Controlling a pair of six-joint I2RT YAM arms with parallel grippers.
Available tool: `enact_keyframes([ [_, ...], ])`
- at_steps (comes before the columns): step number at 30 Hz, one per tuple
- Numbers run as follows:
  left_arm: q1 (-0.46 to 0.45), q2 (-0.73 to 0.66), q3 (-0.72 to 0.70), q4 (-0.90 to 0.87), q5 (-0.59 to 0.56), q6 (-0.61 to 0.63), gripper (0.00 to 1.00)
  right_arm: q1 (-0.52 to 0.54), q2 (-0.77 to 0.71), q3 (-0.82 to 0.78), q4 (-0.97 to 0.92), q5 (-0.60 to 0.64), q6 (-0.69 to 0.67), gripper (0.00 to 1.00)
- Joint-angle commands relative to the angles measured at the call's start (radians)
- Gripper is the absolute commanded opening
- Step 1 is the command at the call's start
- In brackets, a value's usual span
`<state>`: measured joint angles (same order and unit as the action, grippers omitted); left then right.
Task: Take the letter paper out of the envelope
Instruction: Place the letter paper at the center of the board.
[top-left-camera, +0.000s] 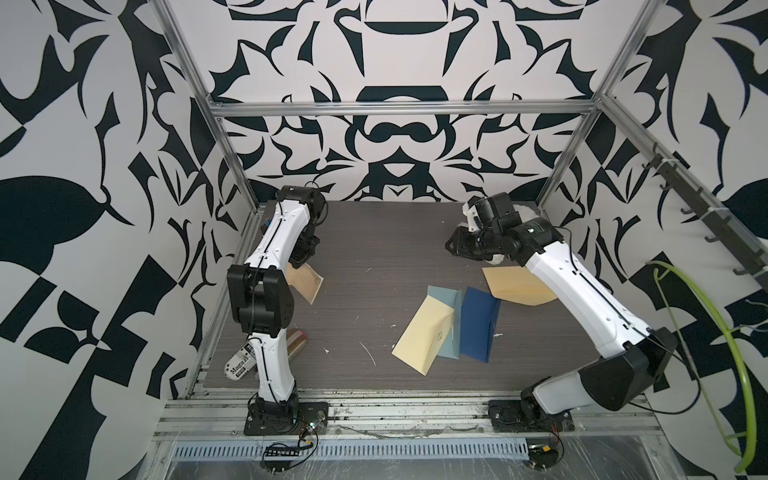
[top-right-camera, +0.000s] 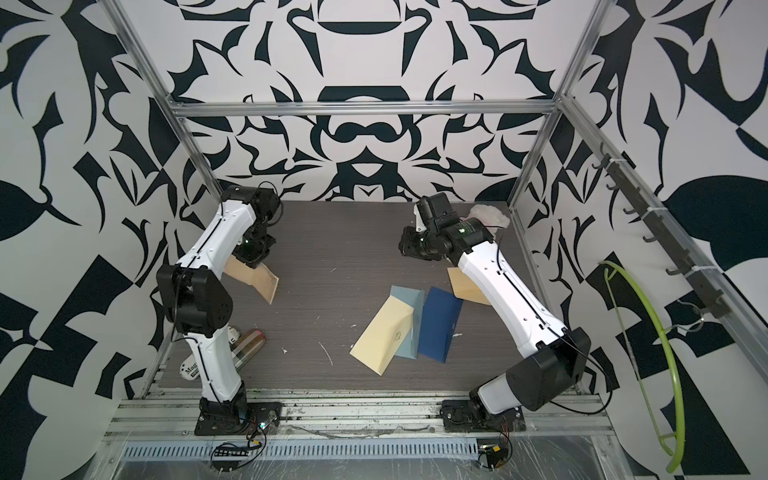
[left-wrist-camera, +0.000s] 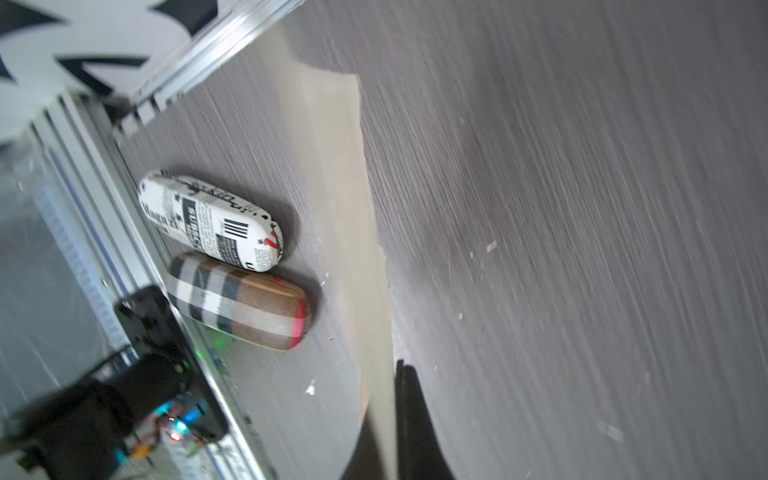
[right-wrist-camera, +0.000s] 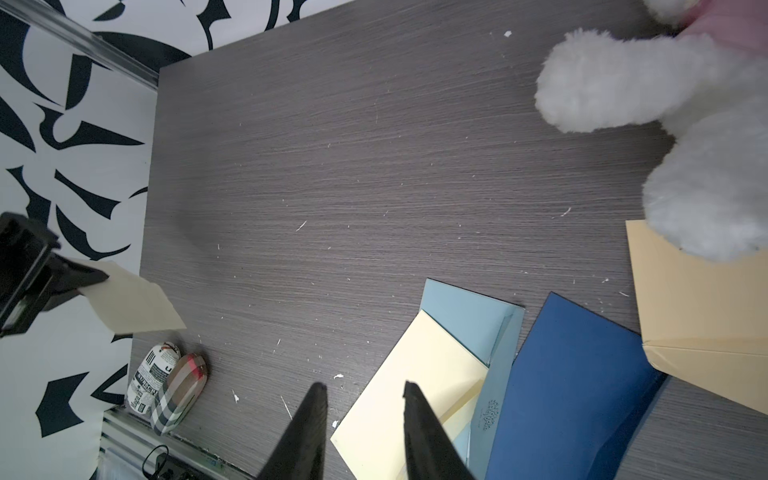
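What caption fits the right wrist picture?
Open right gripper looks down on envelopes and a white plush toy; left gripper pinches a tan envelope.

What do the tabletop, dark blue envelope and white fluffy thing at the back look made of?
Tabletop: likely laminate, matte grey, printed wood-grain streaks.
Dark blue envelope: matte paper or thin card, lying flat with crisp fold edges.
White fluffy thing: plush fabric with long fuzzy pile, probably a stuffed toy.

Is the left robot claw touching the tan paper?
Touching. The right wrist view shows the left gripper shut on one edge of the tan paper, with the dark fingers pinching it from both sides.
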<state>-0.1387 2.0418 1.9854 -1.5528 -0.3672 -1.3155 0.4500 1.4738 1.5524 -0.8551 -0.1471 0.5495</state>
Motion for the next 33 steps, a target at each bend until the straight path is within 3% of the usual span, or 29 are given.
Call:
enact_keyframes([
  [1, 0.052, 0.041, 0.012, -0.2, 0.093, -0.139, 0.0, 0.013, -0.021, -0.013, 0.021, 0.011, 0.005, 0.33],
  [8, 0.125, 0.153, 0.044, -0.128, 0.134, -0.083, 0.0, 0.018, -0.042, -0.039, 0.019, 0.016, 0.02, 0.32],
  [15, 0.202, 0.126, -0.155, 0.179, 0.254, 0.008, 0.0, 0.021, -0.062, -0.06, 0.018, 0.023, 0.038, 0.32],
  [20, 0.229, 0.119, -0.205, 0.261, 0.214, 0.062, 0.0, 0.025, -0.065, -0.076, 0.027, 0.021, 0.05, 0.32],
  [27, 0.251, 0.03, -0.435, 0.538, 0.241, 0.092, 0.0, 0.037, -0.06, -0.08, 0.04, 0.017, 0.059, 0.31],
  [33, 0.263, 0.006, -0.506, 0.649, 0.263, 0.107, 0.0, 0.04, -0.061, -0.082, 0.034, 0.017, 0.059, 0.31],
])
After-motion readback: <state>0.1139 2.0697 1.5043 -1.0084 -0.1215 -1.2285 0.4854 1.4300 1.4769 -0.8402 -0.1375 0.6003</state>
